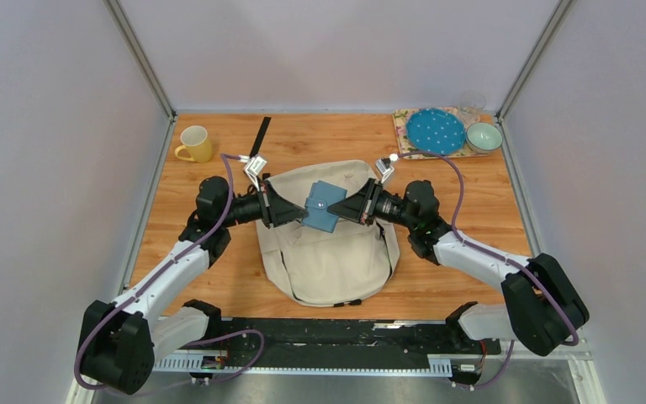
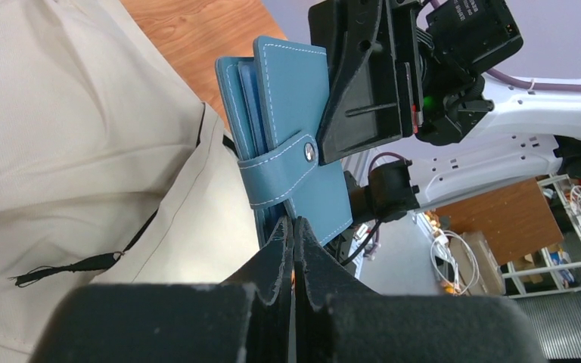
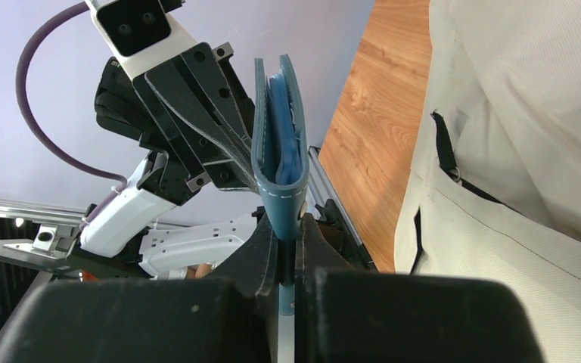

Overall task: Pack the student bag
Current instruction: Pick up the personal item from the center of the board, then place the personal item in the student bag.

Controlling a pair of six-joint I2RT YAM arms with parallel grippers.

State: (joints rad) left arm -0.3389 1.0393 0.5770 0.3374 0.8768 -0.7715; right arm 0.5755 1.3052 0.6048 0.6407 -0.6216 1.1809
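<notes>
white arm links (image 1: 168,278), black joint housings (image 1: 122,345), purple cables (image 3: 24,72), green led (image 2: 424,100); left gripper (image 1: 300,215), right gripper (image 1: 342,206) matte black.

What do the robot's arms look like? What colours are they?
The left arm and right arm match: smooth white tubes joined by chunky black joints. A purple cable loops along each. The left pincer and right pincer are black wedges with two flat fingers.
</notes>
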